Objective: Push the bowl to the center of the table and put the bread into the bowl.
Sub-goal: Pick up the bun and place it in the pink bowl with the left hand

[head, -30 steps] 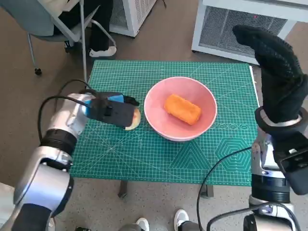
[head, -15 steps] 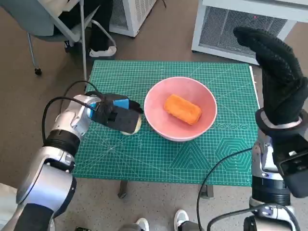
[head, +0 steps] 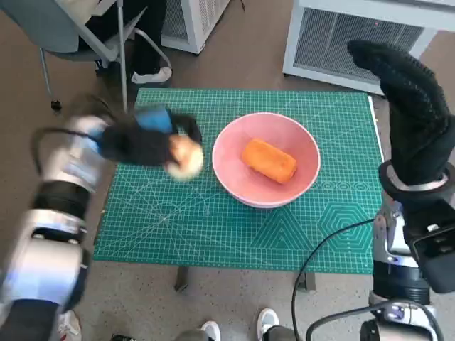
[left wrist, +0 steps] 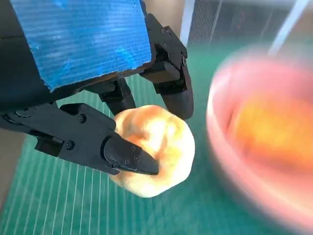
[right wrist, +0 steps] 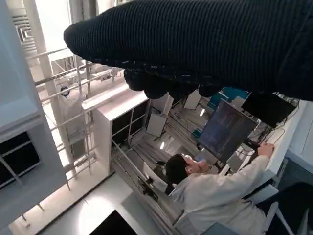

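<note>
While the pink bowl sits mid-table with one orange loaf already inside, the robot lifts a second piece of bread toward it.

Left hand: the black hand with blue tape over its back (head: 146,138) grasps a pale, round bread roll (head: 184,157) between its black fingers (left wrist: 128,155); the left wrist view shows the roll pinched from both sides.

Bread: clear of the green cutting mat (head: 234,234), just beside the rim of the round pink bowl (head: 267,195) on the robot's left, not yet over it.

Bowl: near the middle of the mat, holding an orange, oblong bread loaf (head: 269,160).

Change: a second ago the left hand lay low on the mat with the roll under it; now hand and roll have risen and blur with motion, so the carry looks under way.

Unchanged: bowl and loaf have not shifted.

Right hand: the hand in the black knitted glove (head: 412,106) is raised off the table's right edge, as before, holding nothing; whether its fingers are apart or curled cannot be told.

Background: a seated person (right wrist: 215,191) at a desk shows in the right wrist view.
</note>
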